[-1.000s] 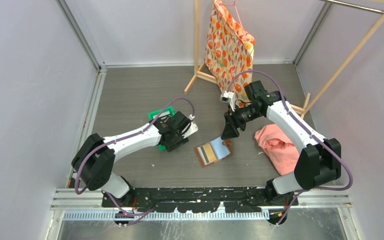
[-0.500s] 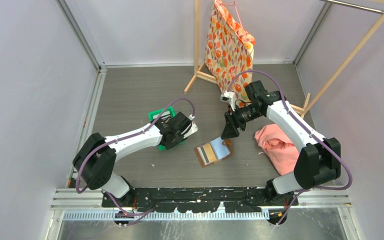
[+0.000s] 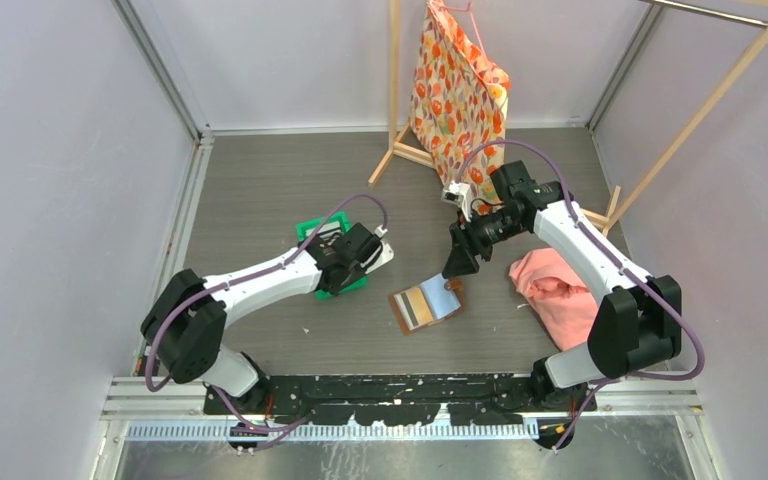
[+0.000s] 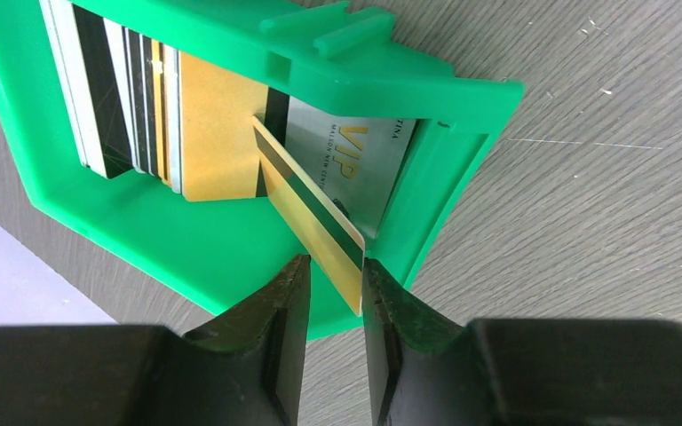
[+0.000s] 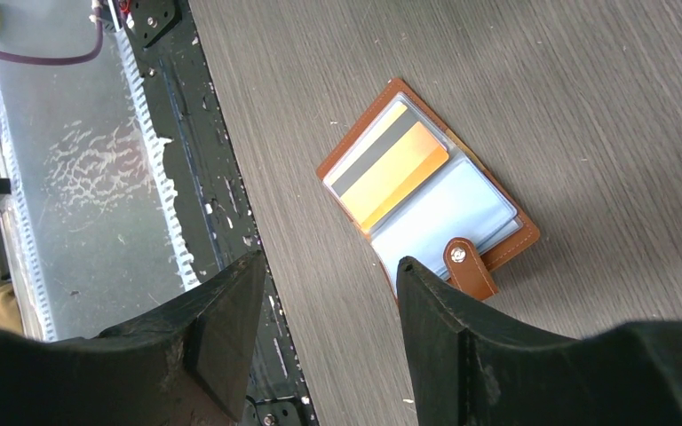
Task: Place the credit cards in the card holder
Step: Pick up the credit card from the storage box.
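The gold card (image 4: 311,206) tilts out of the stack (image 4: 133,98) in the bin (image 4: 186,257), freeing a corner for you to pinch. The left gripper (image 4: 335,266) straddles that corner, jaws narrowly apart, not yet clamped. The holder (image 5: 426,200) lies open at 4 o'clock from the bin, slots up. The right gripper (image 5: 329,260) hovers over it, jaws wide, empty.

Open card holder (image 5: 426,200); credit cards (image 4: 133,98) lying flat, one tilted up.
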Controlling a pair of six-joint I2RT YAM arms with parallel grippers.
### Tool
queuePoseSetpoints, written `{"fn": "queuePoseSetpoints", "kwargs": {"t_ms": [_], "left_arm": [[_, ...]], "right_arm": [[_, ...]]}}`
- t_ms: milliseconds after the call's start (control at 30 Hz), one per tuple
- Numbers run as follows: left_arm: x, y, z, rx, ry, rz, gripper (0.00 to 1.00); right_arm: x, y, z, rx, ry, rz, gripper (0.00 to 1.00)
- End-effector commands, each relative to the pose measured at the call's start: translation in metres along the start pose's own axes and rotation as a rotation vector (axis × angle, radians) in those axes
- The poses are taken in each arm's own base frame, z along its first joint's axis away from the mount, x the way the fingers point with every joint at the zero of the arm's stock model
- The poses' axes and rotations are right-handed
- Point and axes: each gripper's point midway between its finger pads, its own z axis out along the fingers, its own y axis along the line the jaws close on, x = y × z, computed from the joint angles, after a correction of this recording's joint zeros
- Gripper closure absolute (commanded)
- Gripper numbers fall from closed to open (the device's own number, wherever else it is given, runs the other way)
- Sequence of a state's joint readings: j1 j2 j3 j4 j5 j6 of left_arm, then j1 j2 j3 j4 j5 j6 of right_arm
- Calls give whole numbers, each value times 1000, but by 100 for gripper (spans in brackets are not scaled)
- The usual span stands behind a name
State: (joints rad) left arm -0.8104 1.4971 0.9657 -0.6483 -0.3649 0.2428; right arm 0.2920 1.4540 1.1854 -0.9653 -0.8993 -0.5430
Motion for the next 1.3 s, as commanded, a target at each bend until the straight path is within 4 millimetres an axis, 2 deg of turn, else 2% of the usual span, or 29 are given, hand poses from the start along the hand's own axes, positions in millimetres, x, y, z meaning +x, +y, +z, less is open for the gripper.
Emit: {"fn": "queuePoseSetpoints", "kwargs": {"t_ms": [0, 233, 433, 467, 633, 733, 900, 1067, 1267], "left_arm": [[-16, 16, -15, -52, -64, -37, 71], [-14, 18, -15, -62, -60, -38, 78], [-11, 17, -12, -66, -42, -28, 93], [-11, 18, -12, -67, -41, -28, 98], [-14, 27, -17, -102, -59, -36, 100], [-24, 39, -32, -144, -127, -62, 100], [-40, 62, -71, -206, -294, -123, 100], [-42, 78, -109, -260, -435, -217, 100], [-40, 74, -147, -194, -661, -425, 100]], "right_arm": [[-5, 3, -1, -19, -24, -9, 39], [-5, 3, -1, -22, -26, -7, 39], [-5, 4, -1, -23, -26, -6, 39], [-5, 4, -1, -23, -27, -7, 39], [-6, 4, -2, -22, -28, -9, 40], [-5, 4, -3, -20, -28, -12, 40], [-4, 7, -7, -15, -29, -43, 40], [-4, 13, -10, -34, -31, -75, 40], [3, 20, -16, -61, -20, -118, 40]]}}
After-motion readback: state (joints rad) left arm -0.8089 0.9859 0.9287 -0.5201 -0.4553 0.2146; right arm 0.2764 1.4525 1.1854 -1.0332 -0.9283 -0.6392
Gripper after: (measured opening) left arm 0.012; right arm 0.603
